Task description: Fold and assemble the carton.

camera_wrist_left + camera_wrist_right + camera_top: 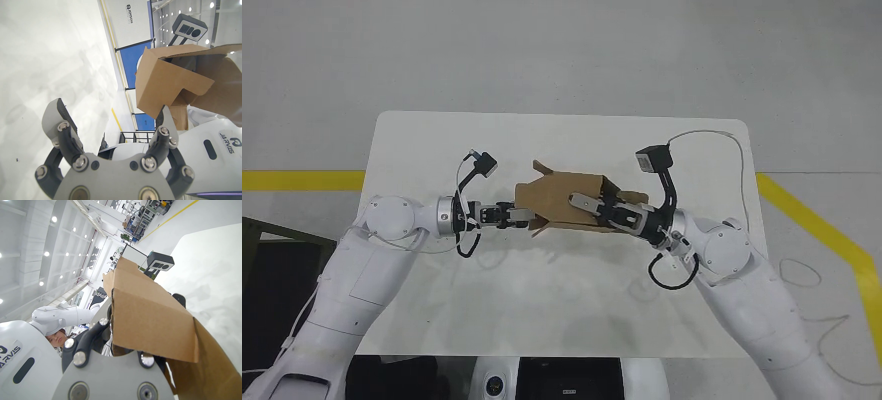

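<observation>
One white table (422,140), w/ one brown carton (560,195) held above it at centre frame, flaps not yet folded in. The carton's frame-right end is clamped by the right gripper (587,206), apparently to steady it for folding. The left gripper (532,216), fingers spread apart, is set against the frame-left flap, prob. to press it shut. Grippers counted: two.

- The carton (564,198) is over the middle of the table (542,300).
- The left hand (525,216) is at the carton's left side, with one finger against its near corner.
- The right hand (587,206) is at the carton's right side, with a carton wall between its fingers.
- The carton lies between the two hands.
</observation>
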You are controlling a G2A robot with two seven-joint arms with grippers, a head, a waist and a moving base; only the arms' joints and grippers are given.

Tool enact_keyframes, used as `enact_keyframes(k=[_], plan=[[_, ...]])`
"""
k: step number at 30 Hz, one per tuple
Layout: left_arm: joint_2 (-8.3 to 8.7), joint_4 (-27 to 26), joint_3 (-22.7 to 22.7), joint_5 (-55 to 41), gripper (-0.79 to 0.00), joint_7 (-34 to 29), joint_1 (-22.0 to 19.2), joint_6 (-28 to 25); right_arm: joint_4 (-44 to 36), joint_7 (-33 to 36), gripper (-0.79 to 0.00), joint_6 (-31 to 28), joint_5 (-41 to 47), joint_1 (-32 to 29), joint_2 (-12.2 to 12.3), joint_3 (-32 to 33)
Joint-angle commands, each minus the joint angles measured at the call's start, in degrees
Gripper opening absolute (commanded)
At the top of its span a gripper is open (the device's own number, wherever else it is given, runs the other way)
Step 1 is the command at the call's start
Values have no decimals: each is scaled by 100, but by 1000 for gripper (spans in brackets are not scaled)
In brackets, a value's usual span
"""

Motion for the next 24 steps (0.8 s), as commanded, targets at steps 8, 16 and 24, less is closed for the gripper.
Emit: enact_keyframes(k=[8,16,24], plan=[[-12,29,17,-58,0,10,-27,-14,21,110,-785,-41,91,86,-45,-128],[-19,42,15,-72,0,28,-55,-28,42,201,-785,-55,118,160,-83,-228],[-23,64,7,-91,0,48,-58,-48,65,243,-785,-72,142,203,-113,-277]])
